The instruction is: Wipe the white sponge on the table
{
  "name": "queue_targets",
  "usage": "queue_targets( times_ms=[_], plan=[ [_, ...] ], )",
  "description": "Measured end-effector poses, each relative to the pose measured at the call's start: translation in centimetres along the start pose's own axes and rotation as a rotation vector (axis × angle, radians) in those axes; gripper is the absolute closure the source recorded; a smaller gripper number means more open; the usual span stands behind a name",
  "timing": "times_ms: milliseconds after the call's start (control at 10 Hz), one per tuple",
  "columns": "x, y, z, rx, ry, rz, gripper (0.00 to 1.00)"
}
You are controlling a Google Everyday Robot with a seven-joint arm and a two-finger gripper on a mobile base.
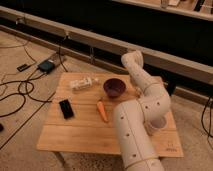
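The table (80,132) is low and square, with a light wooden plank top. The white sponge does not show anywhere; it may be hidden behind my arm. My arm (142,107) rises from the bottom right, bends over the table's right side and reaches a joint near the far edge (133,60). The gripper is hidden behind the arm's links, somewhere over the table's far right part.
On the table lie a clear-white bottle on its side (83,83), a dark bowl (114,88), an orange carrot (102,111) and a flat black object (66,108). Cables and a small box (46,65) lie on the floor to the left. A long rail runs behind the table.
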Motion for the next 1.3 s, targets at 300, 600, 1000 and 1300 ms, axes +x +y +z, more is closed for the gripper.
queue_targets(
  times_ms=[300, 600, 1000, 1300],
  plan=[
    [-1.3, -1.0, -0.8, -0.107, -0.064, 0.015, 1.0],
    [-2.1, -0.9, -1.6, -0.191, -0.108, -0.016, 1.0],
    [-1.0, -1.7, -0.7, -0.236, -0.075, -0.037, 1.0],
    [-0.7, -1.8, -0.5, -0.257, -0.071, -0.045, 1.0]
  ],
)
